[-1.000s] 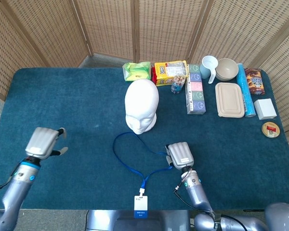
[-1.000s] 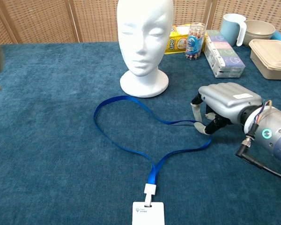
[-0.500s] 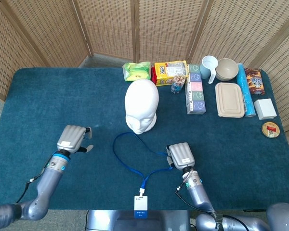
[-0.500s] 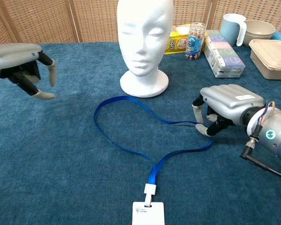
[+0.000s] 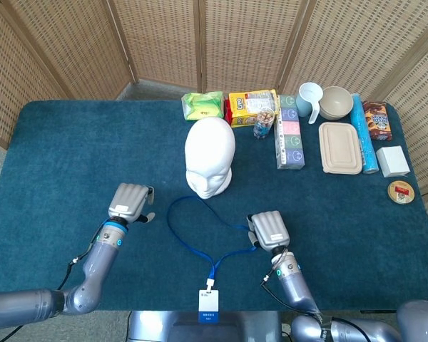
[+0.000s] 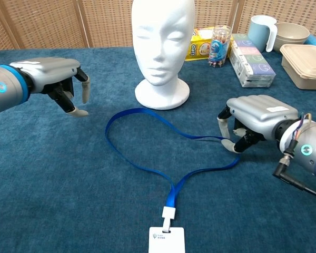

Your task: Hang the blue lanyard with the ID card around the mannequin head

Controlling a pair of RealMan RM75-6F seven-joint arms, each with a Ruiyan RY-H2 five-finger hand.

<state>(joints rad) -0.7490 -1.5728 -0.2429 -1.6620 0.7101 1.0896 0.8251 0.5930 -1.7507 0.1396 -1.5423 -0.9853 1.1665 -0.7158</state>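
Note:
The white mannequin head (image 5: 210,153) stands upright mid-table, also in the chest view (image 6: 160,37). The blue lanyard (image 5: 177,226) lies flat in front of it as a loop (image 6: 139,164), with its white ID card (image 5: 207,305) at the near edge (image 6: 167,240). My right hand (image 5: 267,229) sits over the loop's right bend (image 6: 255,113), fingers curled down and pinching the strap. My left hand (image 5: 130,201) hovers left of the loop (image 6: 52,76), fingers apart and pointing down, holding nothing.
Along the back right stand snack bags (image 5: 251,107), a small jar (image 5: 263,125), a pastel box (image 5: 289,132), a cup (image 5: 310,96), a bowl (image 5: 336,102), a lidded tray (image 5: 340,147) and a blue tube (image 5: 364,132). A wicker screen (image 5: 228,35) closes the far side.
My left hand has swept in from the far left to just beside the lanyard's left loop. The right hand has stayed at the strap's right bend, edging slightly right.

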